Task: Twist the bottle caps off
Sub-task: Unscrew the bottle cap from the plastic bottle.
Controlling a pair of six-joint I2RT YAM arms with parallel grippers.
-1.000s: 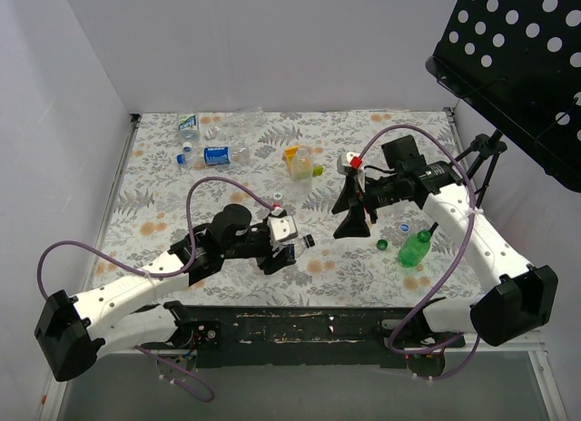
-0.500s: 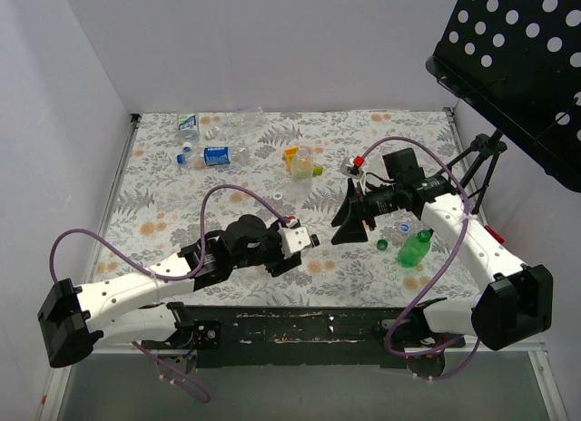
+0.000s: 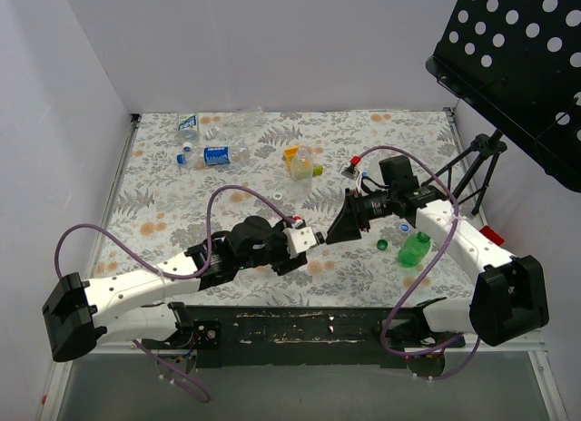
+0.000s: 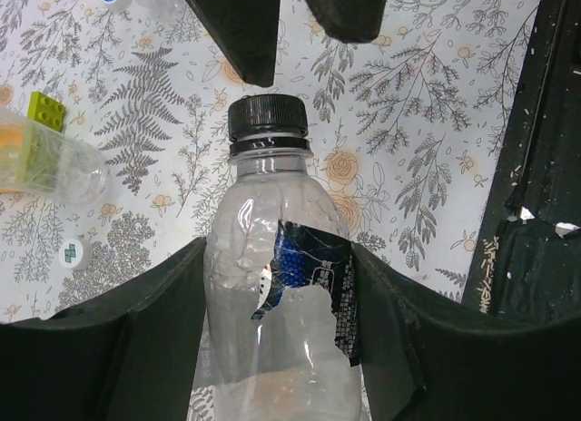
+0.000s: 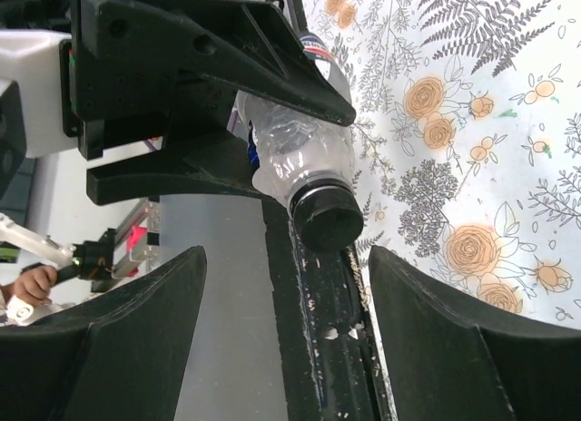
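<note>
The table [image 3: 172,199], covered in a fern-and-rose print cloth, carries everything; a black perforated panel [image 3: 517,58] hangs over its far right corner, well behind the right pincer. The left pincer [image 3: 304,243] is clamped across the body of a clear bottle [image 4: 272,294] with a torn dark-blue label, one finger pressed to each side, the neck pointing away from its wrist towards the other arm. The right pincer [image 3: 342,224] faces it with its fingers spread wide and nothing between the pads. In the left wrist view those two fingertips [image 4: 243,40] hang just past the bottle's top, apart from it. A green bottle [image 3: 415,249] lies just to the right of the right pincer, a yellowish bottle [image 3: 300,162] stands beyond both pincers, and a blue-labelled bottle [image 3: 218,155] lies far off to the left pincer's left. The black cap [image 4: 266,119] sits screwed on the held bottle, directly ahead of the left pincer and in line with the gap of the right one [image 5: 286,262]. A green cap [image 3: 382,244] and a blue-topped cap [image 3: 403,228] lie loose beside the green bottle, close to the right pincer, and a white cap [image 3: 277,195] rests between the pincers and the yellowish bottle
</note>
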